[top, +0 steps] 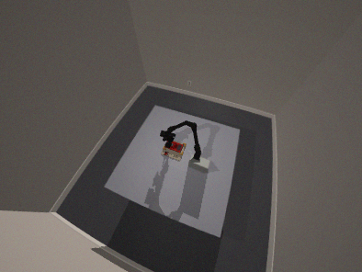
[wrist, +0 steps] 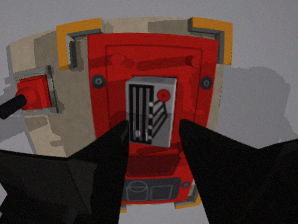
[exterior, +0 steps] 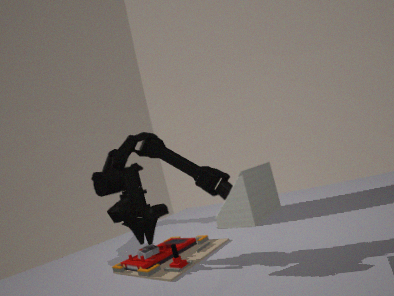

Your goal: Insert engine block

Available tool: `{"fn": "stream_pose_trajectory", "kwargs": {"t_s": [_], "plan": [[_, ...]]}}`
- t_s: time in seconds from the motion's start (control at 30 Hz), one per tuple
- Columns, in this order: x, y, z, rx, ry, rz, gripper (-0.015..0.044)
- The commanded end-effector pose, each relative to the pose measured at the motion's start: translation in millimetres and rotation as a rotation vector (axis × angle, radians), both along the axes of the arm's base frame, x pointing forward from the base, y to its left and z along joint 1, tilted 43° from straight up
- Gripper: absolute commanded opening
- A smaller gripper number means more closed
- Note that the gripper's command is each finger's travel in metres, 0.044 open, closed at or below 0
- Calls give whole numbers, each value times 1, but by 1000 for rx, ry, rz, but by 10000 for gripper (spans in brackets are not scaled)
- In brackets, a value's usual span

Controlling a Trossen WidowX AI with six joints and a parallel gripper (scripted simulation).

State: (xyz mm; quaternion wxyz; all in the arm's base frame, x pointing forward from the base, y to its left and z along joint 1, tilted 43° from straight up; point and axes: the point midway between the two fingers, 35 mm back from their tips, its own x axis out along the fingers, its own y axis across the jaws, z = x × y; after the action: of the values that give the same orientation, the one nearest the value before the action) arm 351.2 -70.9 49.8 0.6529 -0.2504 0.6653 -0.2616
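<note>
The grey engine block (exterior: 148, 251) (wrist: 150, 112) stands in the opening of the red car body (exterior: 169, 246) (wrist: 117, 47) (top: 175, 144). It is turned slightly, and its top sticks up above the red surface. Its top has black stripes on the left and a red round mark on the right in the wrist view. How deep it sits, and the rib, cannot be made out. My gripper (top: 168, 146) (exterior: 146, 243) (wrist: 154, 126) is partly open and empty. Its fingertips are just above the block, with a gap beside the block's right edge in the wrist view.
The car body sits on a beige base (exterior: 216, 246) (wrist: 75, 120) with yellow corner pieces (wrist: 80, 26). A red piece with a black stick (exterior: 175, 253) (wrist: 12, 106) stands at the base's side, left in the wrist view. The pale wedge (exterior: 250, 202) (top: 200, 164) is at the arm's foot.
</note>
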Motion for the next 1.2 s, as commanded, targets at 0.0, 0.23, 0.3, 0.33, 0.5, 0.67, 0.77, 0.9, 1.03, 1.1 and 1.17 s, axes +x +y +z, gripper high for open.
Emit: {"fn": "stream_pose_trajectory", "kwargs": {"t_s": [0.0, 0.23, 0.3, 0.33, 0.5, 0.67, 0.77, 0.9, 1.03, 1.1, 1.17], "plan": [[1, 0, 1, -1, -7, -3, 72], [1, 0, 1, -1, -7, -3, 0], [1, 0, 1, -1, -7, -3, 0], [1, 0, 1, -1, -7, -3, 0], [1, -1, 0, -1, -7, -3, 0], [1, -2, -1, -1, -7, -3, 0], [1, -3, -2, -1, -7, -3, 0], [1, -3, -2, -1, -7, -3, 0], [1, -4, -3, -1, -7, -3, 0], [1, -4, -3, -1, -7, -3, 0], [1, -4, -3, -1, -7, -3, 0]]}}
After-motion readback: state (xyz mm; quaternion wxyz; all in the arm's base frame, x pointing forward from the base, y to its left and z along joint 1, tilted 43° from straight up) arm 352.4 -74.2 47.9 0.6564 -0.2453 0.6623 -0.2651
